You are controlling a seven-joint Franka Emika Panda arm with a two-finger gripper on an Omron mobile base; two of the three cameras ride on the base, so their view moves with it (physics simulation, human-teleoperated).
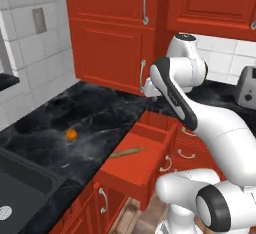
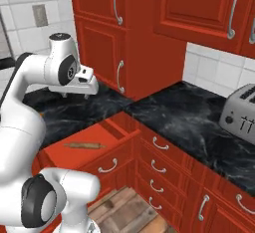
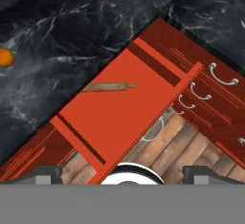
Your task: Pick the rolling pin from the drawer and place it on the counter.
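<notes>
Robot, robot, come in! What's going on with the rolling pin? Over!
Hand open, high over the drawer. Rolling pin lying flat inside, not held. Nothing in the way.

The rolling pin (image 1: 128, 152) is pale wood-brown against the flat red bottom of the drawer (image 1: 145, 165). The worktop (image 1: 95, 115) is glossy black, threaded with faint white veins (marble-like). On it sits a small orange ball (image 1: 72, 134). The cabinets (image 2: 149, 33) are the same red, with silver handles (image 2: 117, 0). The wall tiles (image 1: 30, 53) are white. The toaster (image 2: 240, 115) is silver-grey, the sink (image 1: 20, 190) matte black, the floor (image 3: 186, 146) brown planks.
</notes>
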